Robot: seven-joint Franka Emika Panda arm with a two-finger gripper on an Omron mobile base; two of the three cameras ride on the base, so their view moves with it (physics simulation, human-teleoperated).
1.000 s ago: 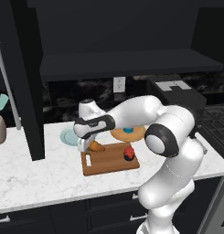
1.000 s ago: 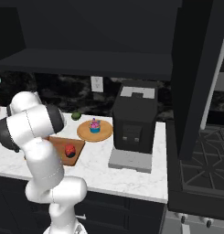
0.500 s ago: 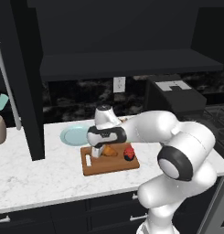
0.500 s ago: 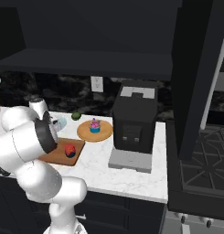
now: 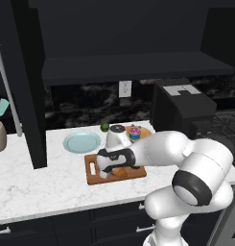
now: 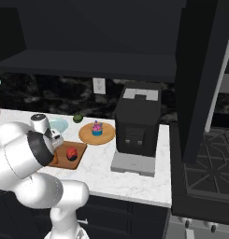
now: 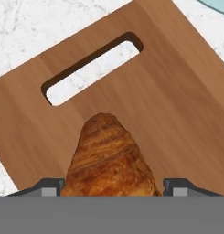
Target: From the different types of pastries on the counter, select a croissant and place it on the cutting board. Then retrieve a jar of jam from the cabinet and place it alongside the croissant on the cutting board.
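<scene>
Counter [image 5: 37, 182]: white marble; carries everything listed.

Cutting board [image 7: 177, 91]: brown wood, slot handle at 11 o'clock in the hand view; flat on the counter.

Round wooden plate [image 6: 88, 135]: at 1 o'clock from the board, holding the cupcake [image 6: 96, 127].

Gripper [image 5: 108, 169]: low over the board, jaws spread either side of the croissant; whether the tips press it, I cannot tell.

Croissant [image 7: 109, 160]: on or just above the board, between the tips. Advice: release fully, then lift straight up so the pastry is not dragged.

Jar of jam [image 6: 71, 153]: red, on the board's other end.
</scene>
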